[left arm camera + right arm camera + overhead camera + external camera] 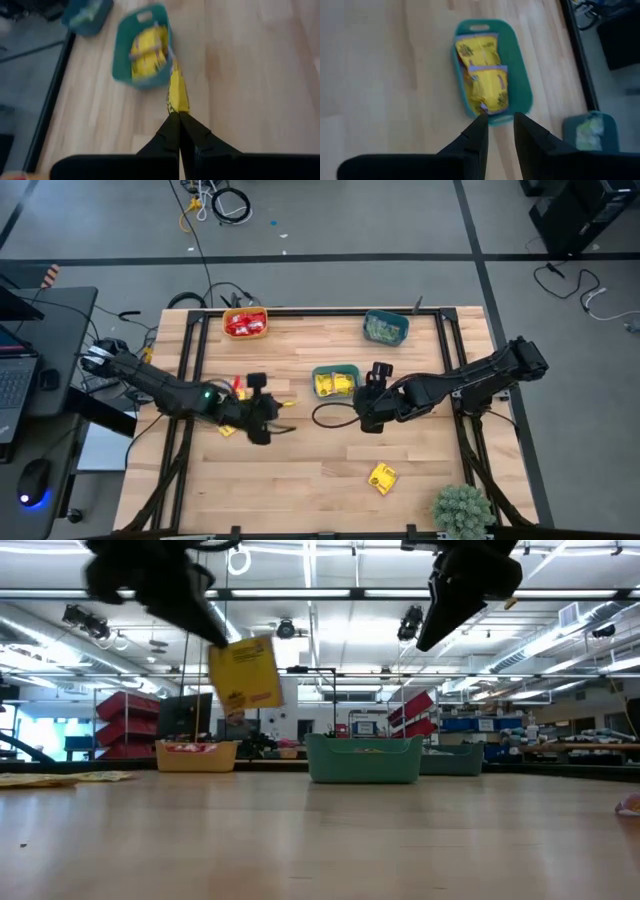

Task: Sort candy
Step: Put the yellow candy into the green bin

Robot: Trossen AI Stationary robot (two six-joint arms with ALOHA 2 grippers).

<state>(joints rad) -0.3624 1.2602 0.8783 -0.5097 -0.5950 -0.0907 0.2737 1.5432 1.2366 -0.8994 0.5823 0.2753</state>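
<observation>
Left gripper [178,116] clamped on a flat yellow wrapped candy packet [177,92], carried clear of the light wooden table [300,470]; packet hangs edge-on from the fingertips, long axis pointing toward the small teal plastic bowl [335,371] holding more yellow packets. Bowl lies just ahead of the left gripper, toward the table centre. Right gripper [497,122] empty, fingers parted, hovering at the same bowl's near rim. Likely drop needs a short forward reach; some risk of crowding between arms. Stray yellow packet [382,478] near the front edge, closer to the right arm.

Dark jointed arms, black tapered fingers [172,132]
</observation>
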